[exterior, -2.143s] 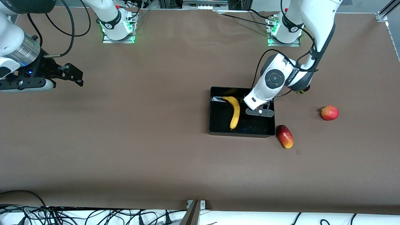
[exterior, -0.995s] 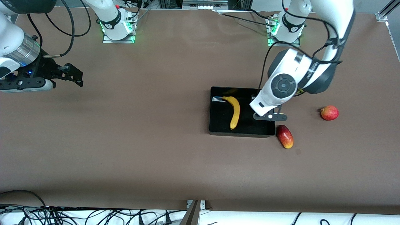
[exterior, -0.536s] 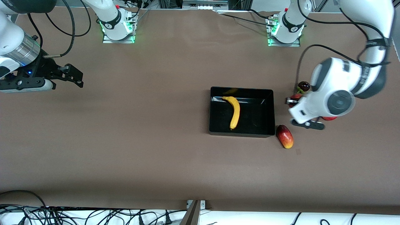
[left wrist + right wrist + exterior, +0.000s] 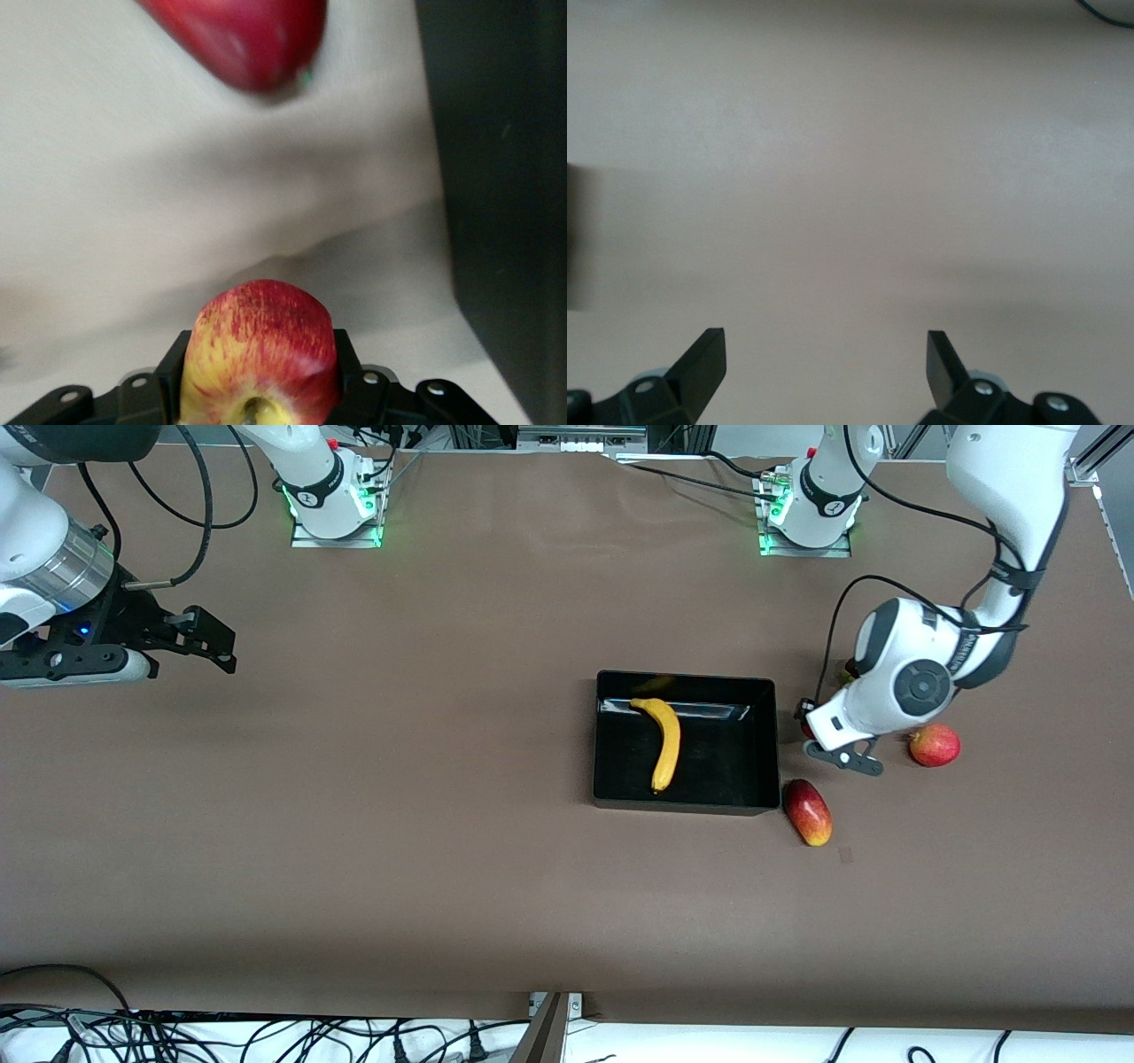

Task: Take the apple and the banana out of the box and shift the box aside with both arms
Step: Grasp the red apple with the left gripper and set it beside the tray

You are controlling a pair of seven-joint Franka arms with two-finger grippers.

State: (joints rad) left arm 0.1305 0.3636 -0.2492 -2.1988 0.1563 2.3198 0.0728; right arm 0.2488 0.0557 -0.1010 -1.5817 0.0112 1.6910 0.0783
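Note:
The banana point(image 4: 664, 742) lies in the black tray point(image 4: 687, 678). My left gripper point(image 4: 809, 727) hangs over the table beside the tray's end wall toward the left arm's end. In the left wrist view it point(image 4: 257, 359) is shut on a red apple with yellow patches point(image 4: 261, 341), with the tray's wall point(image 4: 505, 177) at one side. A second red apple point(image 4: 934, 745) rests on the table toward the left arm's end. My right gripper point(image 4: 217, 643) waits open and empty over bare table at the right arm's end; the right wrist view point(image 4: 826, 350) shows only tabletop.
An elongated red-and-yellow fruit point(image 4: 807, 811) lies on the table by the tray's corner nearest the front camera; it also shows in the left wrist view point(image 4: 239, 35). Both arm bases point(image 4: 802, 505) stand at the table's top edge.
The left gripper left the tray, swung toward the left arm's end, then came back to beside the tray's wall, now with an apple in it. The right arm has not moved.

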